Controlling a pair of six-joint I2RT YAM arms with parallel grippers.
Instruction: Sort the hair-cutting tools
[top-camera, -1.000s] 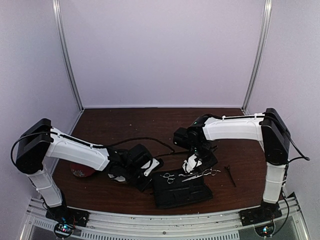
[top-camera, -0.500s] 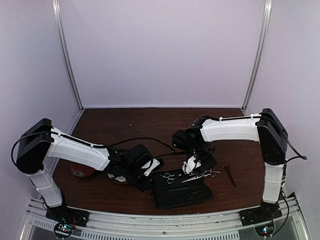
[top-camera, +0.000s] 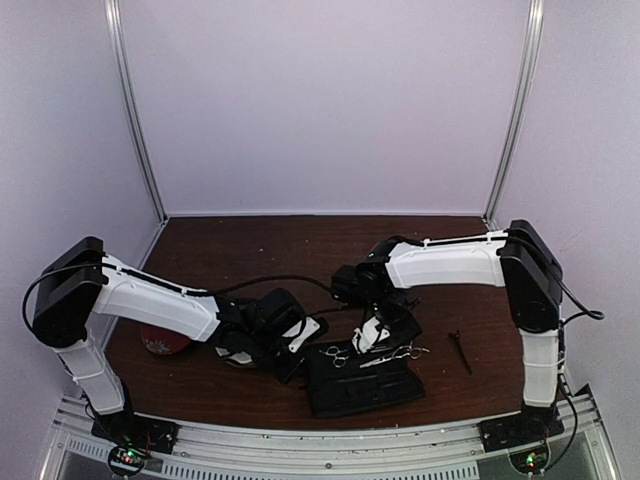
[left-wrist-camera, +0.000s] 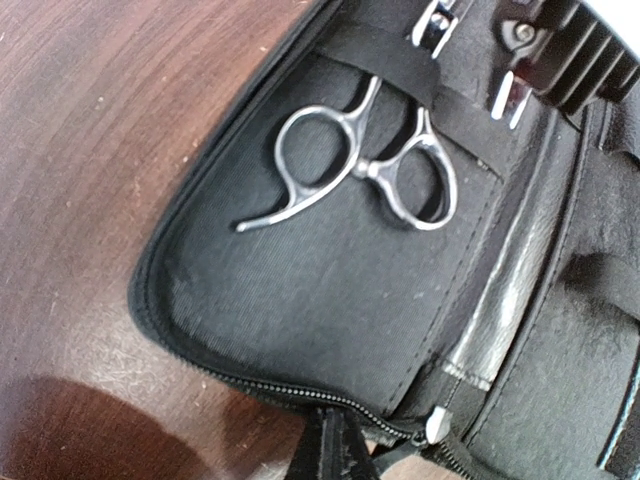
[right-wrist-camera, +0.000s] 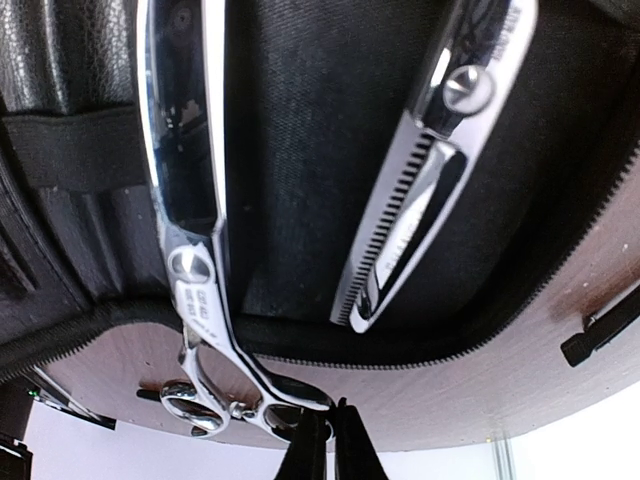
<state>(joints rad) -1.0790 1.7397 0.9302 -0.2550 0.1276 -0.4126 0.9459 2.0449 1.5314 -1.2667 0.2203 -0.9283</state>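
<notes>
A black pouch (top-camera: 362, 388) lies open near the front edge. One silver scissors (top-camera: 337, 355) is tucked in it under an elastic strap; its ring handles show in the left wrist view (left-wrist-camera: 365, 165) and its toothed blade in the right wrist view (right-wrist-camera: 430, 170). My right gripper (top-camera: 372, 335) (right-wrist-camera: 330, 445) is shut on a ring handle of the second scissors (top-camera: 398, 353) (right-wrist-camera: 195, 290), whose blade lies over the pouch under a strap. My left gripper (top-camera: 292, 352) (left-wrist-camera: 340, 448) is pinched on the pouch's zipper edge (left-wrist-camera: 250, 385). A thin black stick (top-camera: 460, 350) (right-wrist-camera: 600, 332) lies on the table to the right.
A red and white round object (top-camera: 160, 343) sits by the left arm. A black cable (top-camera: 290, 279) runs across the brown table (top-camera: 300, 245). White walls with metal posts close in the back and sides.
My right gripper has moved left with the second scissors, drawing it further over the pouch. The left arm and the pouch have stayed put.
</notes>
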